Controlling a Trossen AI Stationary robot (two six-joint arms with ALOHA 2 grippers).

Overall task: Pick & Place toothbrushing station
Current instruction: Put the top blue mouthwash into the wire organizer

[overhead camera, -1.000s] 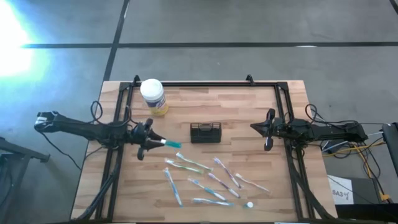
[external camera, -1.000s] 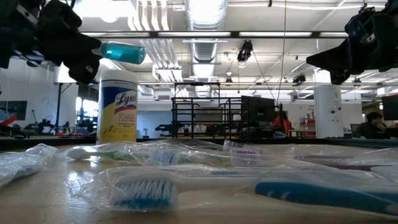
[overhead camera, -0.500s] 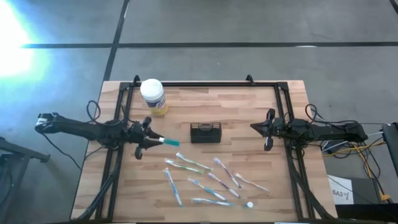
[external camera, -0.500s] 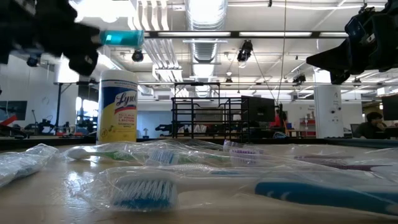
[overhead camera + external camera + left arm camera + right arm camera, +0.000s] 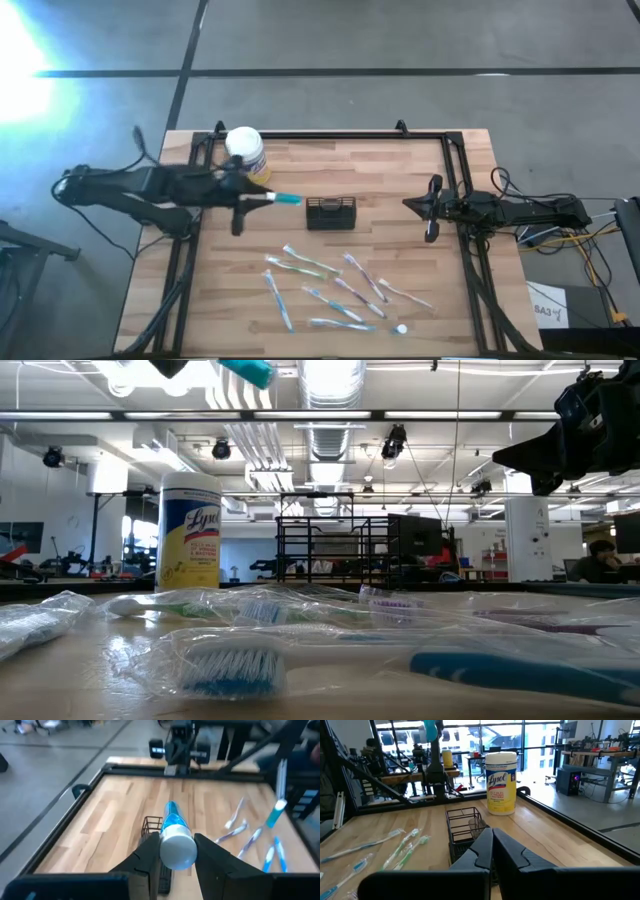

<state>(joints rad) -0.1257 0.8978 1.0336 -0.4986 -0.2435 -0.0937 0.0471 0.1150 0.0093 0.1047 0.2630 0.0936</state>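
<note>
Left hand (image 5: pixel 258 197), seen from above, grips a blue tube (image 5: pixel 283 199) just left of the black toothbrushing station (image 5: pixel 331 213) mid-counter (image 5: pixel 400 170). Its wrist view shows the tube (image 5: pixel 176 835) clamped between both fingers (image 5: pixel 150 855), station (image 5: pixel 152 827) below. Right hand (image 5: pixel 432 210) waits closed near the counter's right edge.

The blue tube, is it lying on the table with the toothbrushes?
No, the left gripper holds the blue tube up in the air, near the black holder.
</note>
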